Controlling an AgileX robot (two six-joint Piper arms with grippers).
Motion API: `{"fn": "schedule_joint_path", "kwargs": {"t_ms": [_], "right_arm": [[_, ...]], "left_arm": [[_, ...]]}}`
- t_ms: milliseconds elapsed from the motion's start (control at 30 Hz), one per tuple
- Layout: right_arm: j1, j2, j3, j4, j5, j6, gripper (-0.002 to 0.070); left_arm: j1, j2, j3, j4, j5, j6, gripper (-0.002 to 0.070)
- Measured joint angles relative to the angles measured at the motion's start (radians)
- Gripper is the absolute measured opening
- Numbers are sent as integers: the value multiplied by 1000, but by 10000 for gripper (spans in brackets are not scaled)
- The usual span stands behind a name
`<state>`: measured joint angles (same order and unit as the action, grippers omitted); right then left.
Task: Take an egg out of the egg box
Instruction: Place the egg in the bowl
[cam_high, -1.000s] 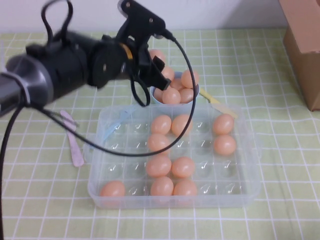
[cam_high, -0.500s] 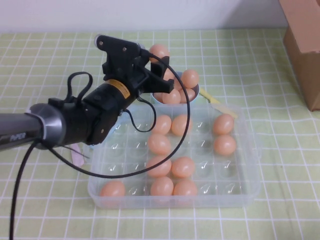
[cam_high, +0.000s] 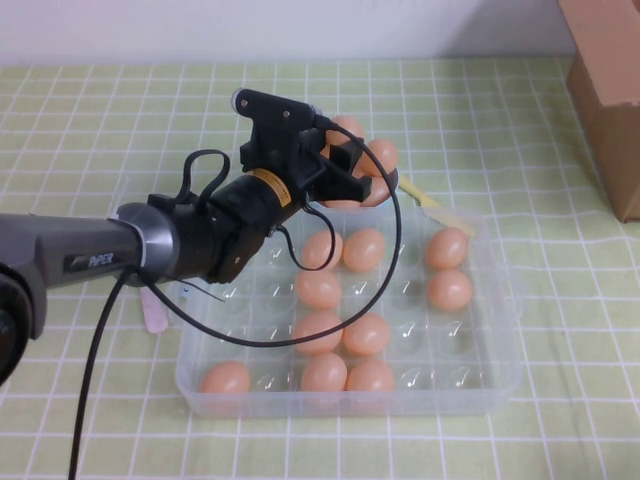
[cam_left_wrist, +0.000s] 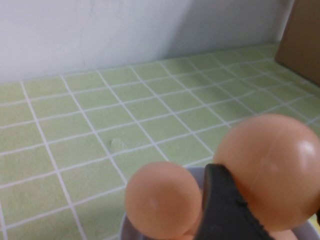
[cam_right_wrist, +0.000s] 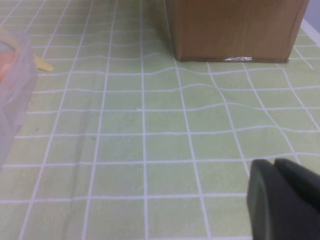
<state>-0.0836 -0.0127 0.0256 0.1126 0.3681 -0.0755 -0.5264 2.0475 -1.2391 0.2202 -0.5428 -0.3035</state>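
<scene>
Peach egg clamped in left claw above bowl; right claw together, parked.

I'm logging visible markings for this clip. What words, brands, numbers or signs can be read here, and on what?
"PIPER": white letters on the grey left arm, whose pincer is over the bowl of eggs.
Yellow band near that arm's wrist: print too small to read.
Cardboard box, egg box: no text visible.

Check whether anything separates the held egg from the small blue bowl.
Nothing foreign. The left end effector holds the smooth peach-orange egg just above the small pale blue bowl; only identical eggs piled inside lie beneath. The right end effector rests apart near the brown cardboard box.
</scene>
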Motion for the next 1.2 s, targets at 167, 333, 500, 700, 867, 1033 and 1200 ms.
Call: {"fn": "schedule_joint_path", "kwargs": {"t_ms": [167,333,500,700,867,1033,1200], "right_arm": [[0,-2,0,0,0,0,-17],[0,-2,0,0,0,0,-17],[0,-2,0,1,0,0,-17],[0,-2,0,1,0,0,-17],[0,-2,0,1,0,0,-17],[0,-2,0,1,0,0,-17],[0,-2,0,1,0,0,-17]], "left_arm": [[0,18,-23,19,19,-6,318],[0,28,-34,25,33,-6,318],[0,34,-34,25,39,-7,333],[0,34,-34,25,39,-10,340],[0,34,-34,27,39,-10,347],[0,34,-34,29,39,-10,395],[0,34,-34,29,39,-11,414]]}}
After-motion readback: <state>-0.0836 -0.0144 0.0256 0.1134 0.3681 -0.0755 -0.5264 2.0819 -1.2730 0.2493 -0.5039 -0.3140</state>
